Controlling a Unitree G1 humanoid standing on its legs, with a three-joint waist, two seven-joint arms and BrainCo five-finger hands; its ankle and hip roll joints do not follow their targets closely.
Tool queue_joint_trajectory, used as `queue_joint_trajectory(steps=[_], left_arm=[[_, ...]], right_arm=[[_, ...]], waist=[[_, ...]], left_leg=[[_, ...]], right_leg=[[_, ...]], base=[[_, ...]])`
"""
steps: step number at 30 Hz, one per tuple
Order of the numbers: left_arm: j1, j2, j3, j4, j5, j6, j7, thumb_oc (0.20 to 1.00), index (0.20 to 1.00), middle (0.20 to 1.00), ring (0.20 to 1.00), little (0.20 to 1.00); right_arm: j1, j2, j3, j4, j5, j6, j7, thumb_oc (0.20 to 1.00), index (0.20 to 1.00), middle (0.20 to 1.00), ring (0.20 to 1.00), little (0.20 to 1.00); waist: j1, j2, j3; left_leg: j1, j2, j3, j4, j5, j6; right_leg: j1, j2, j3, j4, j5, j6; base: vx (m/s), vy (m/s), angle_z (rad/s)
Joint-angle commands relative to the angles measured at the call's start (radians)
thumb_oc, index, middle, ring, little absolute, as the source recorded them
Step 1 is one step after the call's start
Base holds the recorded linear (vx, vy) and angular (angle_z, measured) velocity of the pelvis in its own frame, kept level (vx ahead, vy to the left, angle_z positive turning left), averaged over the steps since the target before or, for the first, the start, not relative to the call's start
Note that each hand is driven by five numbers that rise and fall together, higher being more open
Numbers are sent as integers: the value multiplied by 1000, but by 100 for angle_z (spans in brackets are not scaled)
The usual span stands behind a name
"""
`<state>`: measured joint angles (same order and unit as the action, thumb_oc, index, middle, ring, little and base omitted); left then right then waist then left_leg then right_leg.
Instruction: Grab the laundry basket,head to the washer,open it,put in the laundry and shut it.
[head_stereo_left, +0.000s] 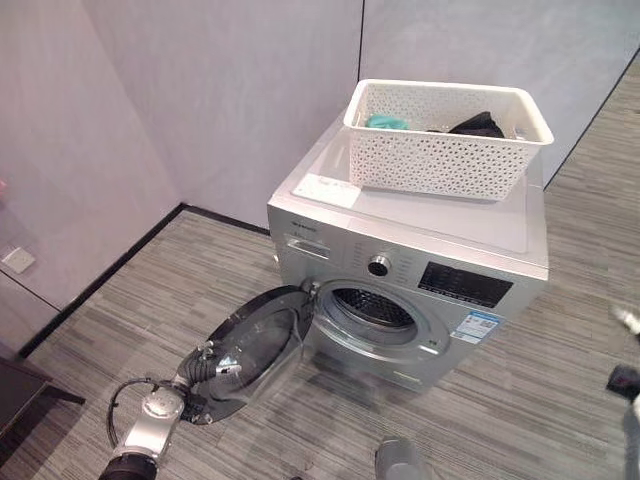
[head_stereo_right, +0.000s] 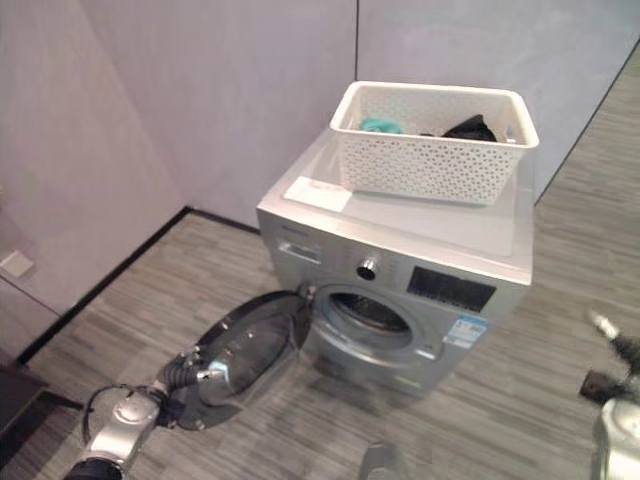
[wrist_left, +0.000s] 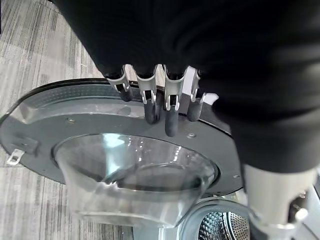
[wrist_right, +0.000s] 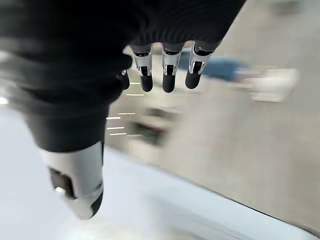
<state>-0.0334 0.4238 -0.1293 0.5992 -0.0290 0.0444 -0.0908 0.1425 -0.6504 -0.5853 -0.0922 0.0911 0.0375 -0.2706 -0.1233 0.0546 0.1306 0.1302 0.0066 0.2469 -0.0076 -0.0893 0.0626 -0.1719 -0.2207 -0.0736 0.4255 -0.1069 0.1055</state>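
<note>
A silver front-loading washer (head_stereo_left: 400, 255) stands in the room's corner. Its round glass door (head_stereo_left: 262, 345) is swung wide open to the left, and the drum opening (head_stereo_left: 372, 308) shows. On the washer's top sits a white perforated laundry basket (head_stereo_left: 440, 150) holding a teal cloth (head_stereo_left: 386, 122) and a black cloth (head_stereo_left: 476, 125). My left hand (head_stereo_left: 205, 362) is low at the door's outer edge, its fingers (wrist_left: 170, 107) relaxed and resting against the door's inner rim. My right hand (wrist_right: 75, 175) hangs at the far right, away from the washer, fingers (wrist_right: 168, 75) relaxed and holding nothing.
Grey walls close in behind and to the left of the washer, with a black skirting line along the floor. A white sheet (head_stereo_left: 327, 190) lies on the washer's top beside the basket. A dark piece of furniture (head_stereo_left: 20, 395) is at the lower left.
</note>
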Motion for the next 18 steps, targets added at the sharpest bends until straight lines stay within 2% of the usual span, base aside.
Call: queue_joint_trajectory(steps=[1, 2, 3, 4, 5, 8, 9, 11, 12, 13, 14, 15, 16, 17, 18], left_arm=[[-52, 67, -42, -24, 23, -60, 12, 1000, 1000, 1000, 1000, 1000], [-58, 65, -53, -30, 22, -60, 10, 1000, 1000, 1000, 1000, 1000], [-66, 60, -75, -40, 18, -67, 2, 1000, 1000, 1000, 1000, 1000], [-67, 58, -74, -39, 17, -67, 1, 1000, 1000, 1000, 1000, 1000], [-75, 61, -95, -54, 14, -71, -10, 1000, 1000, 1000, 1000, 1000], [-74, 61, -126, -66, 6, -68, -29, 1000, 1000, 1000, 1000, 1000], [-75, 59, -127, -67, 5, -68, -29, 1000, 1000, 1000, 1000, 1000], [-57, 45, -152, -69, -31, -63, -42, 1000, 1000, 1000, 1000, 1000], [-46, 35, -153, -63, -55, -64, -45, 1000, 1000, 1000, 1000, 1000], [-38, 28, -162, -54, -73, -66, -48, 1000, 1000, 1000, 1000, 1000], [-28, 16, -166, -39, -101, -67, -46, 1000, 1000, 1000, 1000, 1000], [-27, 15, -163, -37, -101, -68, -46, 1000, 1000, 1000, 1000, 1000], [-23, 4, -172, -19, -125, -70, -36, 1000, 1000, 1000, 1000, 1000], [-33, -5, -179, 6, -144, -73, -22, 1000, 1000, 1000, 1000, 1000], [-43, 1, -189, 9, -172, -71, -21, 1000, 1000, 1000, 1000, 1000]], right_arm=[[-93, -95, -19, 78, -74, -61, -11, 1000, 1000, 1000, 1000, 1000], [-109, -128, -15, 76, -74, -62, -7, 1000, 1000, 1000, 1000, 1000], [-140, -188, -3, 98, -78, -57, -7, 1000, 1000, 1000, 1000, 1000], [-146, -195, 0, 106, -76, -59, -8, 1000, 1000, 1000, 1000, 1000], [-181, -255, 19, 120, -79, -56, 12, 1000, 1000, 1000, 1000, 1000], [-233, -353, 44, 167, -59, -52, 38, 1000, 1000, 1000, 1000, 1000], [-237, -359, 47, 174, -57, -54, 38, 1000, 1000, 1000, 1000, 1000], [-294, -477, 107, 257, -48, -34, 86, 1000, 1000, 1000, 1000, 1000], [-321, -522, 144, 282, -47, -32, 116, 1000, 1000, 1000, 1000, 1000], [-335, -552, 170, 299, -42, -30, 137, 1000, 1000, 1000, 1000, 1000], [-368, -582, 209, 319, -21, -34, 165, 1000, 1000, 1000, 1000, 1000], [-379, -585, 221, 324, -20, -36, 165, 1000, 1000, 1000, 1000, 1000], [-428, -608, 277, 340, 7, -34, 185, 1000, 1000, 1000, 1000, 1000], [-491, -636, 348, 358, 26, -37, 207, 1000, 1000, 1000, 1000, 1000], [-579, -700, 436, 338, 44, -36, 232, 1000, 1000, 1000, 1000, 1000]], waist=[[-5, -48, -42], [-8, -59, -42], [-14, -77, -37], [-15, -74, -35], [-12, -88, -30], [-6, -104, -29], [-10, -101, -29], [-8, -129, -39], [-9, -132, -50], [-7, -147, -58], [-3, -155, -71], [-5, -146, -73], [-4, -147, -79], [-2, -143, -79], [14, -175, -62]], left_leg=[[-51, 16, -105, 79, -81, -29], [-40, 14, -123, 91, -104, -35], [-18, 17, -158, 108, -137, -49], [-20, 18, -159, 113, -141, -49], [1, 26, -187, 137, -172, -61], [32, 50, -229, 170, -213, -87], [31, 50, -233, 172, -214, -88], [74, 72, -268, 171, -226, -112], [102, 84, -272, 156, -236, -120], [113, 92, -282, 148, -228, -131], [129, 120, -288, 148, -209, -146], [135, 127, -286, 145, -216, -145], [133, 157, -296, 166, -178, -158], [103, 193, -307, 225, -96, -178], [-47, 211, -329, 468, 26, -157]], right_leg=[[28, 8, 9, -195, 118, 49], [20, 4, 34, -263, 138, 62], [-9, -3, 97, -344, 177, 82], [-2, -3, 95, -356, 183, 85], [-23, -18, 128, -405, 221, 101], [-36, -57, 108, -453, 268, 122], [-32, -58, 104, -457, 270, 123], [-31, -78, 102, -460, 322, 135], [-15, -72, 99, -457, 312, 140], [-11, -67, 112, -445, 317, 137], [-2, -49, 123, -437, 301, 134], [2, -42, 121, -436, 292, 135], [2, -9, 133, -414, 281, 125], [8, 35, 139, -392, 262, 103], [37, 62, 136, -378, 237, 50]], base=[[260, -155, 42], [270, -143, 57], [263, -145, 76], [344, -208, 101], [264, -176, 120], [275, -204, 111], [201, -161, 109], [322, -306, 82], [332, -360, 56], [273, -308, 54], [187, -241, 23], [197, -253, 15], [144, -256, -5], [150, -515, 1], [66, -382, -5]])
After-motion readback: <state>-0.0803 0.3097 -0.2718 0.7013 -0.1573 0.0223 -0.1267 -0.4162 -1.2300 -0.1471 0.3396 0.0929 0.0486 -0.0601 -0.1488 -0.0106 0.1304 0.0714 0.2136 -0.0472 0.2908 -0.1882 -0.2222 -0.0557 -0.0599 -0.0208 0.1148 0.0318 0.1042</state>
